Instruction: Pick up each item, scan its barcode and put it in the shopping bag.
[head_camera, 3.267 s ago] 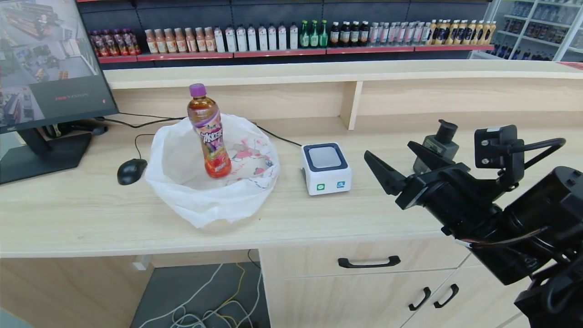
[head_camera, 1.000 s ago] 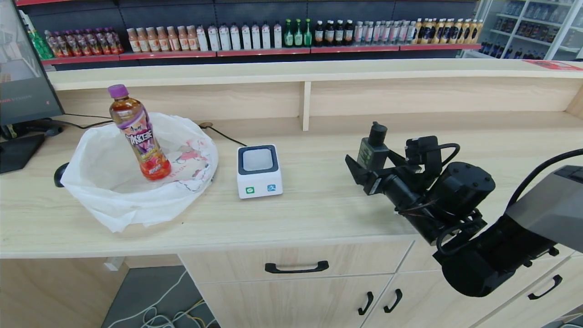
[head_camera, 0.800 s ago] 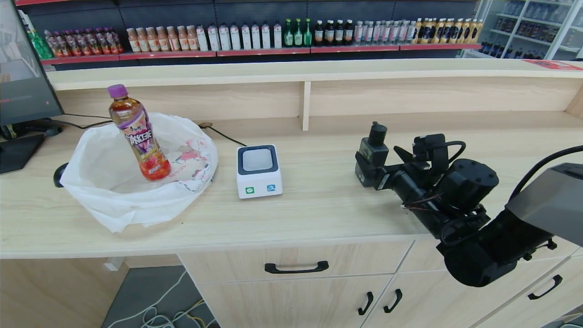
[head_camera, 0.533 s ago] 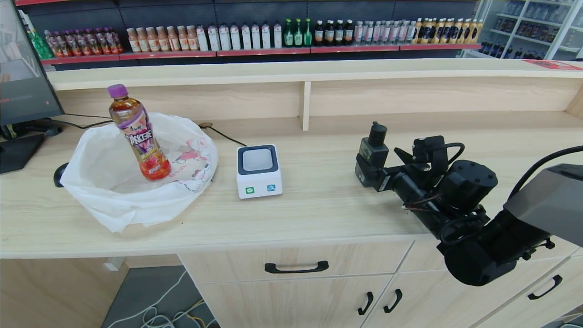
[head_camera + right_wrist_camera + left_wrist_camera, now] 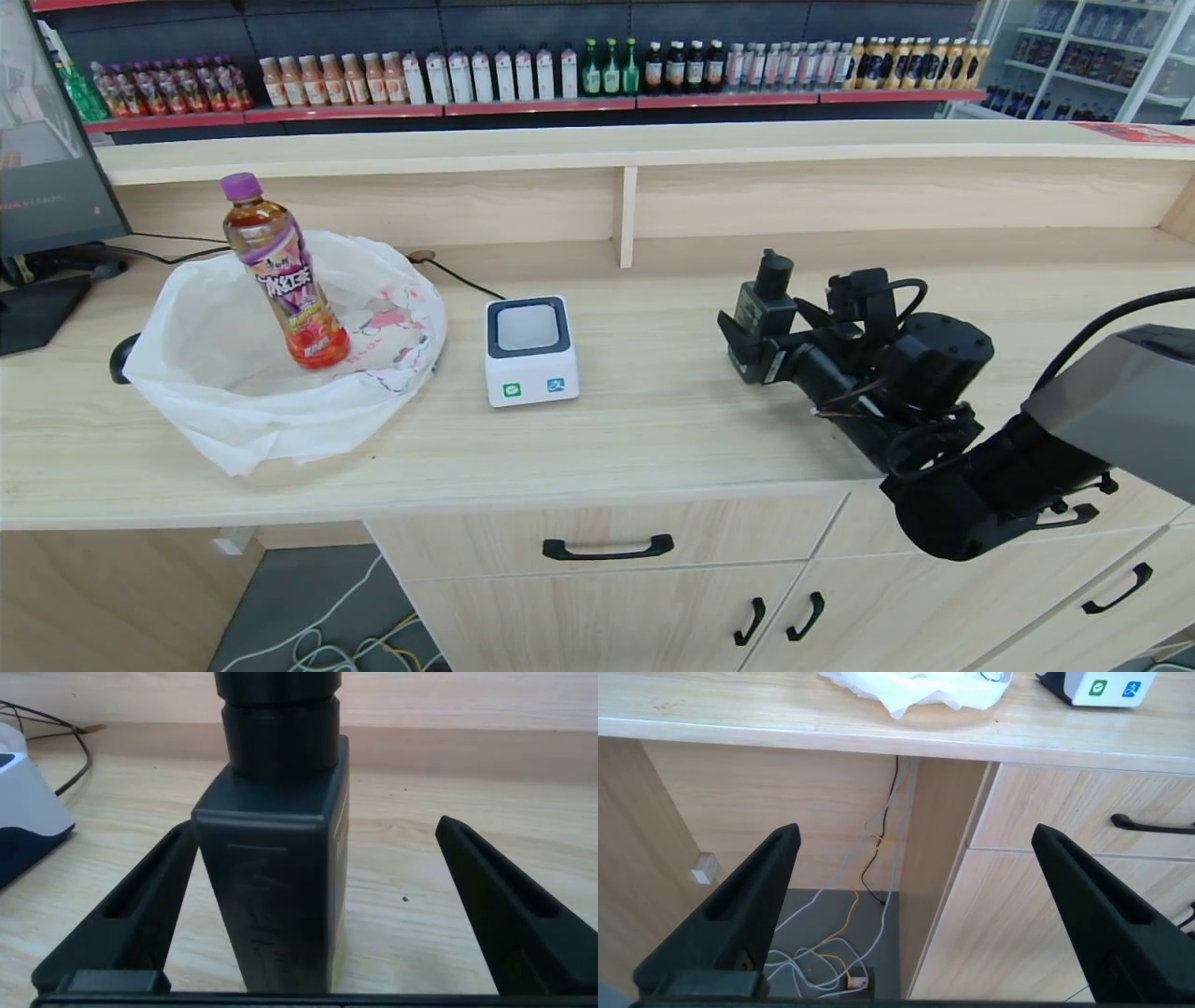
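At a light-wood checkout counter (image 5: 653, 429), the robot's right gripper (image 5: 767, 327) sits low on the worktop w/ its black fingers (image 5: 140, 915) spread wide, one on each side of a dark, square-bodied bottle w/ a black round cap (image 5: 758, 303). The bottle stands upright on the counter between the fingers, not clamped. In the right wrist view there's clear wood between bottle and one finger; the other runs just beside the bottle's side, and contact can't be judged. To the robot's left of it, well apart, is a small white cube-shaped scanner w/ a dark-framed top window (image 5: 529, 350). Further left lies a crumpled white plastic shopping bag (image 5: 215, 401), mouth open; inside stands an amber tea bottle w/ a purple cap & red-purple label (image 5: 285, 280), leaning slightly. The left gripper (image 5: 915, 833) is held just above counter level, at the counter's front edge, fingers far apart w/ nothing between them — loose white and yellow cables (image 5: 831, 961) lie on the grey floor beyond. Also in shot: a black mouse (image 5: 119, 359) just behind the bag's left edge, a dark monitor (image 5: 47, 140) at far left, drawers w/ black handles (image 5: 607, 548) under the counter, and red-edged shelves of bottled drinks (image 5: 560, 75) along the back wall.
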